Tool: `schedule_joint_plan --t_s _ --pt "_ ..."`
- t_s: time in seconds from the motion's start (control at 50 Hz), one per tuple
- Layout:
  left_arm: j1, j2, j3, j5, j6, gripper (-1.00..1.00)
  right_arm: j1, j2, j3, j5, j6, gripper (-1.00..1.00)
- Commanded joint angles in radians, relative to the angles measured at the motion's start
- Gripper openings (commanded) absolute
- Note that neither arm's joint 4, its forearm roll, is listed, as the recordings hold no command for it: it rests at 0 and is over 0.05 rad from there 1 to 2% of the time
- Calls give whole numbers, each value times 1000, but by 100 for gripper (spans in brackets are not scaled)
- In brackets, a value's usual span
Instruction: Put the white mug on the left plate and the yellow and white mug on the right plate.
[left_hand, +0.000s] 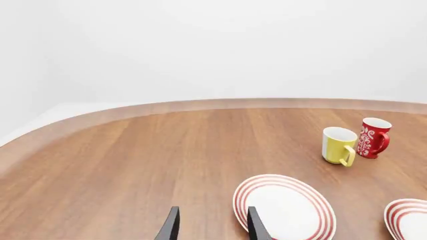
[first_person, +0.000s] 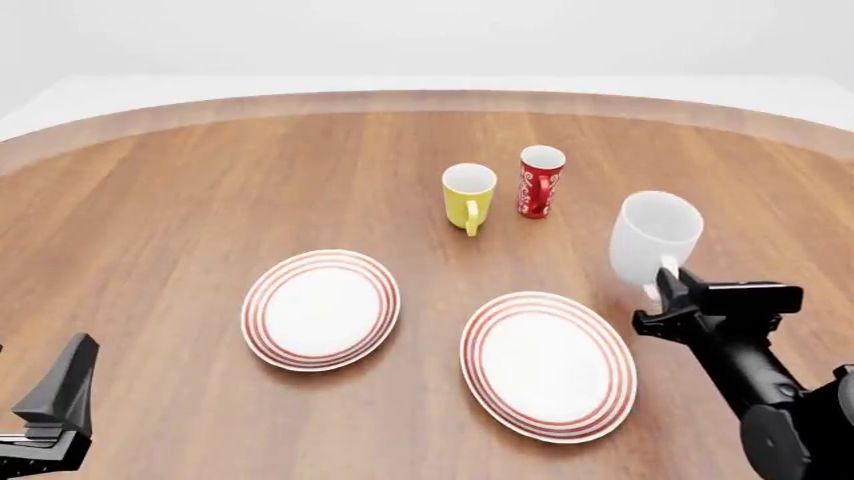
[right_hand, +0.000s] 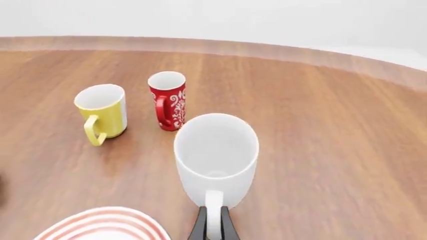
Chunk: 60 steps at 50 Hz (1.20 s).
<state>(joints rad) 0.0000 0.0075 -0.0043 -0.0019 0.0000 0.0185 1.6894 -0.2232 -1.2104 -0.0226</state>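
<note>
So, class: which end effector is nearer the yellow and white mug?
Right. The right end effector, gripping the white mug by its handle, sits diagonally near the yellow and white mug; the left end effector is far off.

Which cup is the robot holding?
The white mug, the biggest and only all-white one. The right gripper pinches its handle. The yellow and white mug and the red cup stand untouched on the table.
</note>
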Motion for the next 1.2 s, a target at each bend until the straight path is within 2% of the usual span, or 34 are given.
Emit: schedule_joint_plan --t_s 0.02,0.46,0.68,0.74,1.2 --pt "0 0 0 0 0 100 32 -82 20 18 3 -100" --pt "0 0 0 0 0 100 115 -276 24 151 11 -100" --pt "0 0 0 0 0 100 160 -355 1 231 -14 -100" --pt "0 0 0 0 0 100 191 -384 -16 269 -37 -100" --pt "0 0 0 0 0 100 349 -314 -163 305 -97 -100"
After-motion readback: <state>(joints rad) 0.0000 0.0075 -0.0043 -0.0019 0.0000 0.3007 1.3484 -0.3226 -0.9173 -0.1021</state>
